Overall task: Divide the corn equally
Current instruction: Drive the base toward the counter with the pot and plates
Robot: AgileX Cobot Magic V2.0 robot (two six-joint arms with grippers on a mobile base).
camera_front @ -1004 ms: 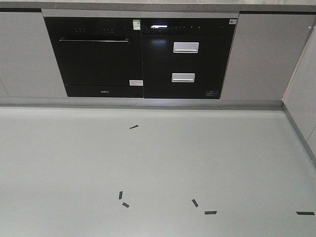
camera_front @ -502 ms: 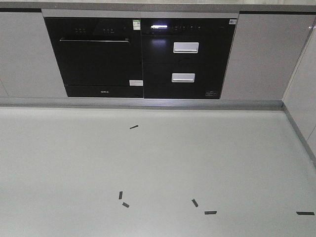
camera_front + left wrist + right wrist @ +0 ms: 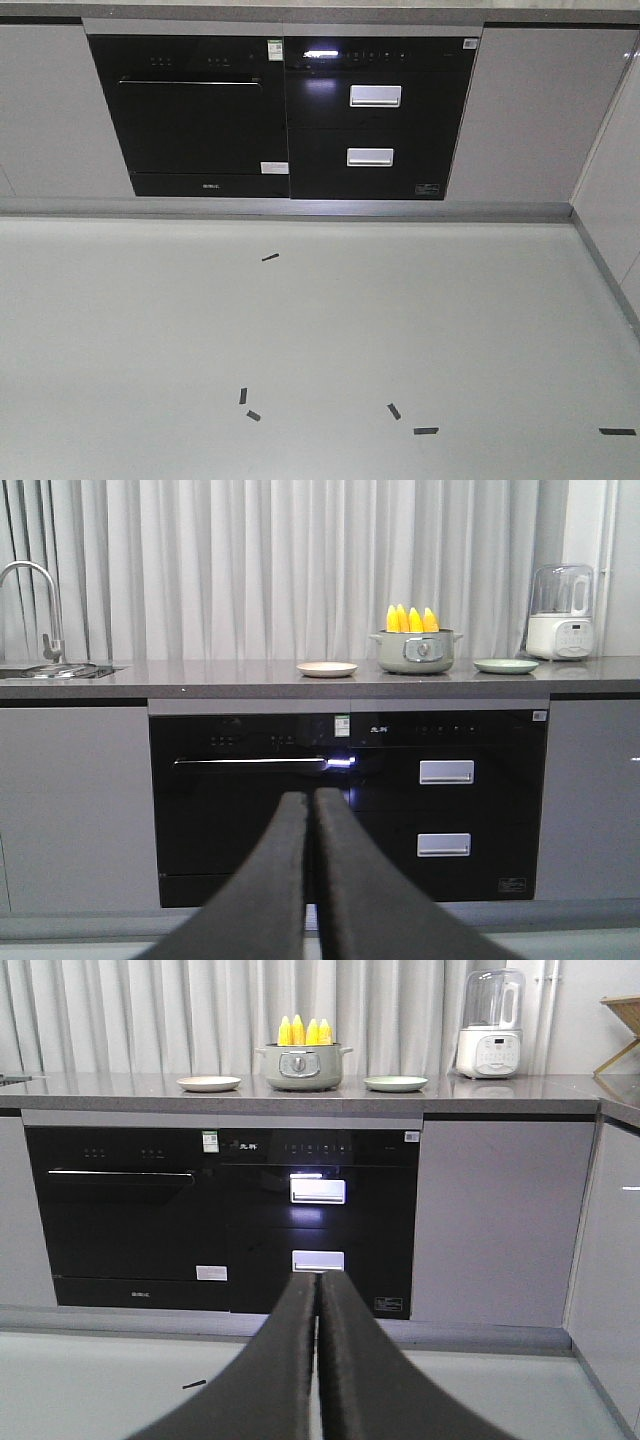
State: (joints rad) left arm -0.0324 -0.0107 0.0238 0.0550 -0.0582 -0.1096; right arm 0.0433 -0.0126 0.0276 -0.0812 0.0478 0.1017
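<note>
Several yellow corn cobs stand upright in a grey-green pot on the dark countertop, far from both arms. The right wrist view shows the same corn in the pot. A cream plate lies left of the pot and a pale green plate right of it. My left gripper is shut with nothing in it, aimed at the black oven front. My right gripper is shut and empty too, at about counter height.
A black oven and drawer unit are built in under the counter. A white blender stands at the counter's right, a sink tap at its left. Black tape marks dot the grey floor. A cabinet run closes the right side.
The front view has shifted very slightly: the oven and tape marks sit a pixel or two further left. Nothing else moved.
</note>
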